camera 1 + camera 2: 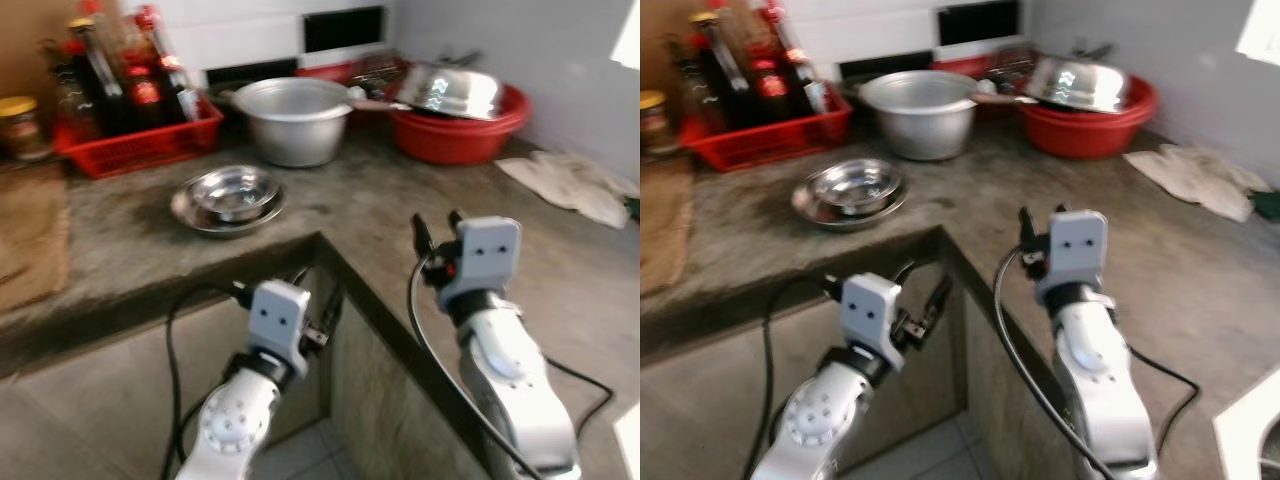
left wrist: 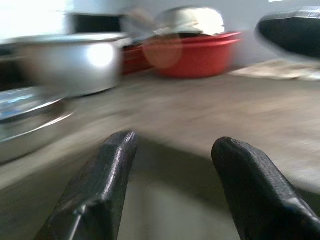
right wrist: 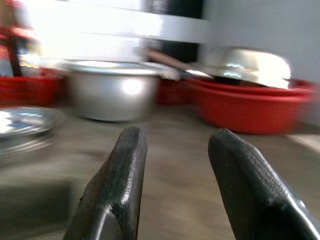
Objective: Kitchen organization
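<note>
Right pincer (image 3: 172, 187) and left pincer (image 2: 172, 192) gape empty, right one above countertop (image 1: 400, 210), left one over the open space by its edge.

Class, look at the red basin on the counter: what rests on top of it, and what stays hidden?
An upturned shiny steel bowl rests on the red basin, covering most of its opening. Whatever lies beneath the bowl inside is hidden.

Red basin (image 1: 460, 135); red crate (image 1: 140, 145); silver pot (image 1: 293, 120); grey countertop (image 1: 400, 200)

No legible text anywhere; labels on the bottles (image 1: 130, 75) in the red crate (image 1: 140, 145), beyond the left gripper (image 1: 318, 318), too blurred to read.
</note>
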Motion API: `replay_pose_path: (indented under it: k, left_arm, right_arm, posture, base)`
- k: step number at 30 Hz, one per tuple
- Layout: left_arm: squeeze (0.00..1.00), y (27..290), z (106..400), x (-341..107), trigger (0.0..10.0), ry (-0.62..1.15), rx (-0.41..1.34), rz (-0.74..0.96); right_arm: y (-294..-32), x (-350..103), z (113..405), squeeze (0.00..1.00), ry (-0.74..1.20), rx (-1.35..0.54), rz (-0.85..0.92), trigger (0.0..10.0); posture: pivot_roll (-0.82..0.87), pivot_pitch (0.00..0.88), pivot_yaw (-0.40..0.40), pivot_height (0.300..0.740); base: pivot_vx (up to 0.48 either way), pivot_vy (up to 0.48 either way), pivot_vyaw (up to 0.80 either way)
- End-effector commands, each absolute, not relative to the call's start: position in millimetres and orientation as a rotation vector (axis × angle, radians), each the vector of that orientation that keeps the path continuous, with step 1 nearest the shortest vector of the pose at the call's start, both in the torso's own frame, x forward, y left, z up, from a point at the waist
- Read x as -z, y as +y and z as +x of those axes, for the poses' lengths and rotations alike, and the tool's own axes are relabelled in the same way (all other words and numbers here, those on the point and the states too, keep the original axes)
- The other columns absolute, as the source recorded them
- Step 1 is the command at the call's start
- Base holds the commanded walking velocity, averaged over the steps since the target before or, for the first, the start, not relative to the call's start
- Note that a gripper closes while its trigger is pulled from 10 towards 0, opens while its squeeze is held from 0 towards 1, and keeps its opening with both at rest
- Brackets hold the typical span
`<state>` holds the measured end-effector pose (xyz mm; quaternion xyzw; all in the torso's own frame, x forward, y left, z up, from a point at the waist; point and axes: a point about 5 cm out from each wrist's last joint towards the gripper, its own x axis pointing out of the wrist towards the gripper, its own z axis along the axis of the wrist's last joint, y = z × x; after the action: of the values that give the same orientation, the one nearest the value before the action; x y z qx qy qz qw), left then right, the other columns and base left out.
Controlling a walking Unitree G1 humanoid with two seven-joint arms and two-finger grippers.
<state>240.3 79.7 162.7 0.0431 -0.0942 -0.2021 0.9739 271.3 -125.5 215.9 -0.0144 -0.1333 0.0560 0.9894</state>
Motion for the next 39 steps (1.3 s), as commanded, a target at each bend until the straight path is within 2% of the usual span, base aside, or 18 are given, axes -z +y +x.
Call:
replay_pose_path:
  k: [1, 7, 19, 35, 39]
  left_arm:
    - [0.00, 75.3, 238.2, -165.0, 10.0, -0.196, 0.425, 0.070]
    - [0.00, 75.2, 238.1, -164.8, 10.0, -0.195, 0.425, 0.064]
    - [0.00, 75.5, 238.2, -164.7, 10.0, -0.194, 0.419, 0.068]
    - [0.00, 75.5, 238.6, -165.2, 10.0, -0.195, 0.414, 0.073]
    - [0.00, 75.5, 239.1, -165.3, 10.0, -0.195, 0.414, 0.071]
  right_arm:
    - [-129.3, -216.0, 271.3, 0.00, -0.270, -0.104, -0.034, 10.0]
    - [-129.0, -217.0, 272.3, 0.00, -0.272, -0.104, -0.034, 10.0]
    - [-130.5, -217.9, 274.6, 0.00, -0.270, -0.093, -0.030, 10.0]
    - [-134.3, -216.5, 280.6, 0.00, -0.251, -0.057, -0.017, 10.0]
    - [-135.1, -216.2, 281.8, 0.00, -0.246, -0.052, -0.023, 10.0]
  posture:
    - [0.16, 0.055, -0.025, 0.740]
    - [0.16, 0.053, -0.028, 0.740]
    - [0.16, 0.066, -0.031, 0.740]
    - [0.17, 0.069, -0.030, 0.740]
    - [0.17, 0.070, -0.032, 0.740]
  base:
    - [0.000, 0.472, 0.80]
    - [0.000, 0.469, 0.80]
    - [0.000, 0.000, 0.80]
    - [0.000, 0.000, 0.00]
    - [0.000, 0.000, -0.72]
